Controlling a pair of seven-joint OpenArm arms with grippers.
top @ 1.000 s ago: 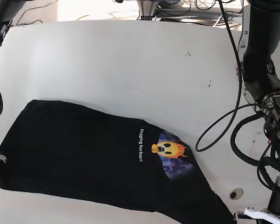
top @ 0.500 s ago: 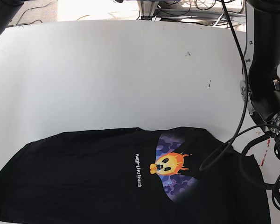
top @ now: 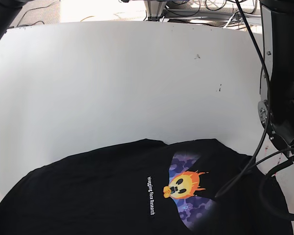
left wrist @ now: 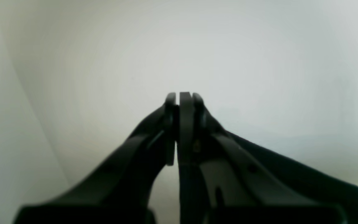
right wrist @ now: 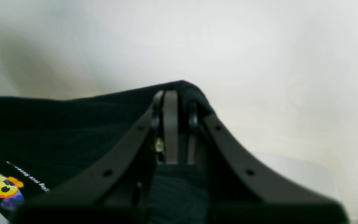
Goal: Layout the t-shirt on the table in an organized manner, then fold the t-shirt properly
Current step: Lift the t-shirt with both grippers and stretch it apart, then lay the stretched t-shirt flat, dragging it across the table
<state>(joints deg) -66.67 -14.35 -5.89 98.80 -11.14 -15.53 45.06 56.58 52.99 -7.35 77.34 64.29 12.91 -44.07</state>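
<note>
**Shirt stretched between two closed grippers, long axis left to right**

Base view: I see the t-shirt held up in the air over the table, its long axis running side to side along the near edge and dipping slightly toward my right arm's side. The printed emblem, an orange flaming face on purple, faces up, with a line of white lettering running crosswise to the long axis.

Right wrist view: my right gripper has its fingers pressed together on a raised fold of the black cloth, which drapes over the fingertips and falls away to one side of them, where the emblem shows again.

Left wrist view: my left gripper has its fingers together with no gap. A dark band of cloth trails off beside them; whether it is pinched between the tips I cannot tell. Beyond the fingertips lies only white tabletop.
</note>
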